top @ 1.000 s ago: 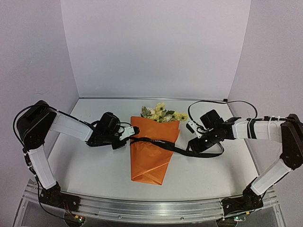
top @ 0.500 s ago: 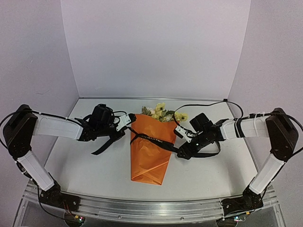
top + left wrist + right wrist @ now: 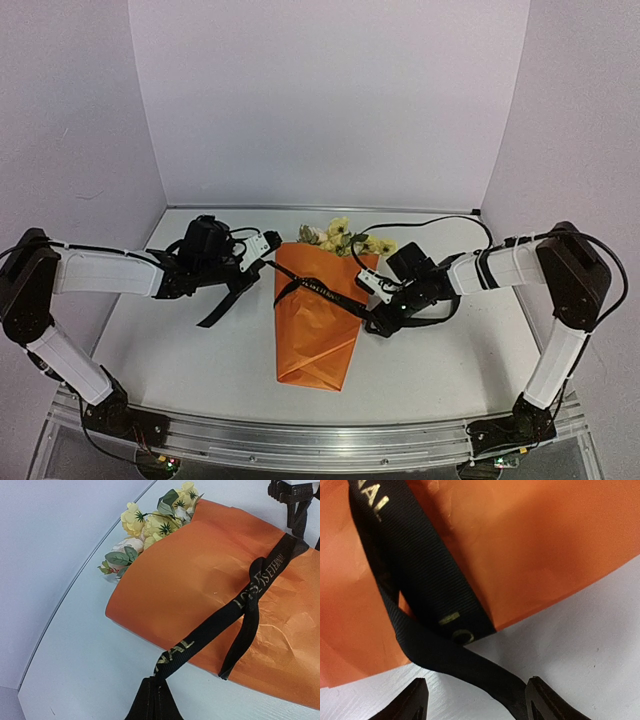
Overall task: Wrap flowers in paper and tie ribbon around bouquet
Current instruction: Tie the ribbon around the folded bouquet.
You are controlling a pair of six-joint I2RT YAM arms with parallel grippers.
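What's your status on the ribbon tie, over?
Left gripper shut on ribbon. Right gripper open, ribbon strand between its jaws, ungripped. Bouquet wrapped, ribbon crossed over the paper. No obstruction seen.

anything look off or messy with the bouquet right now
Nothing is spilled or torn. The ribbon lies slanted across the orange paper cone, its crossover looking loose, not cinched, with one tail hanging free from the left gripper. The left gripper is shut on one end. The flowers sit tidily in the wide end.
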